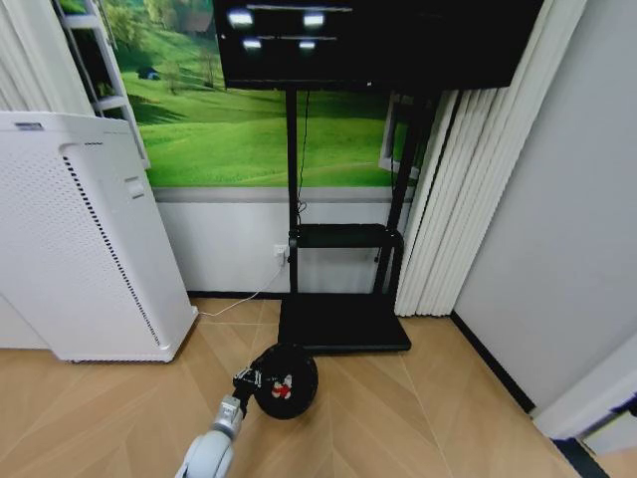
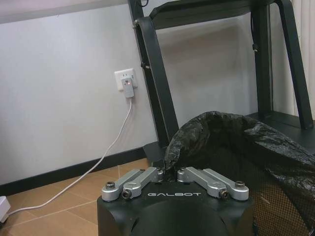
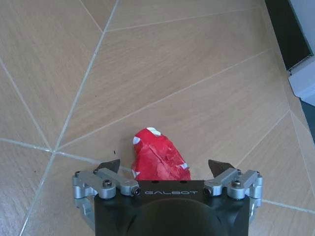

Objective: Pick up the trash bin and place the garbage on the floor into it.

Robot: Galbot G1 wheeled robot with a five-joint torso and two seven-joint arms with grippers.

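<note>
The trash bin (image 1: 286, 379), black and round with a black bag lining, sits on the wood floor in front of the TV stand. A red-and-white piece of garbage (image 1: 282, 389) lies inside it. My left gripper (image 1: 249, 379) reaches in from below in the head view and is shut on the bin's near-left rim. In the left wrist view the left gripper (image 2: 170, 173) pinches the crinkled bag edge of the bin (image 2: 236, 147). My right gripper (image 3: 165, 167) is open just above the floor, with a crumpled red-and-white wrapper (image 3: 157, 156) lying between its spread fingers.
A tall white perforated appliance (image 1: 85, 249) stands to the left of the bin. The black TV stand base (image 1: 343, 324) is right behind the bin, and curtains (image 1: 453, 199) hang to the right. A white cable (image 2: 106, 152) runs from a wall socket down to the floor.
</note>
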